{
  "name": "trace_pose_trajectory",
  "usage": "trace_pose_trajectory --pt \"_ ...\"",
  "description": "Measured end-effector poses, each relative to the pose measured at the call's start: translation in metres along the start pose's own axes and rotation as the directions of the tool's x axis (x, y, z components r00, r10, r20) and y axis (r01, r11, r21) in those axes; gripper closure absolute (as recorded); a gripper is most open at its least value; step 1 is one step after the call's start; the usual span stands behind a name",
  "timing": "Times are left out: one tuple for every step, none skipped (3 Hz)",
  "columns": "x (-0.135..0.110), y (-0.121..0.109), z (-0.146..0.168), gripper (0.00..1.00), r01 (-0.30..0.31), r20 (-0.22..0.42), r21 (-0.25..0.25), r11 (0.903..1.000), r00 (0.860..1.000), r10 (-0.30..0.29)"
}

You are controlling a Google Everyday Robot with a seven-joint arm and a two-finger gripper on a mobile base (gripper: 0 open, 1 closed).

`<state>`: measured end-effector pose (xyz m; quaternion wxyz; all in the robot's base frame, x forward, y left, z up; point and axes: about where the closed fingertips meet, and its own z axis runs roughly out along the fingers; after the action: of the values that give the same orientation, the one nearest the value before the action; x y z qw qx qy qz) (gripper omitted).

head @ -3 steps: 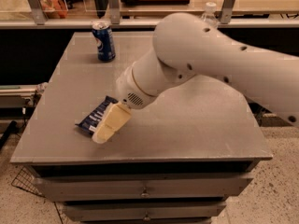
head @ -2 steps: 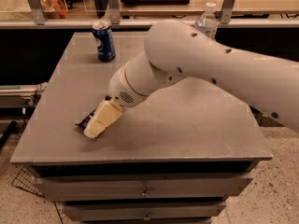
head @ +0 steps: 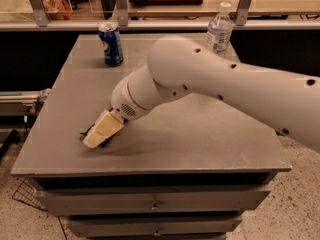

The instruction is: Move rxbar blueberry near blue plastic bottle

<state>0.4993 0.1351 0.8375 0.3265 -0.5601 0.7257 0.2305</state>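
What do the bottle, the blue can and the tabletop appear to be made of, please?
Blue plastic bottle: clear, glossy plastic, since it is see-through, with a white cap. Can: probably painted metal, with a shiny rim. Table: matte grey top, perhaps laminate or metal; unclear. The gripper sits low near the table's front edge, over the rxbar blueberry.

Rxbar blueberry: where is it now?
The rxbar blueberry lies front-left on the table, mostly under the gripper, far from the blue plastic bottle at back right.

Blue soda can (head: 111,44) upright, far left on grey table (head: 210,134), well apart from gripper (head: 102,130) at near left. Drawers (head: 155,204) under tabletop. Wire rack (head: 22,196) on floor, near left.
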Motion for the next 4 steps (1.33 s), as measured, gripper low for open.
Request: trace_pose_trajectory --pt "0.003 -0.001 0.004 0.33 -0.01 0.009 0.022 0.9997 1.0 0.01" --pt "0.004 -0.002 0.004 0.56 -0.02 0.013 0.04 0.999 1.0 0.02" --pt "0.011 -0.005 -0.003 0.87 -0.037 0.012 0.061 0.9975 0.999 0.036" --pt "0.008 -0.005 -0.008 1.0 -0.038 0.011 0.064 0.9972 0.999 0.037"
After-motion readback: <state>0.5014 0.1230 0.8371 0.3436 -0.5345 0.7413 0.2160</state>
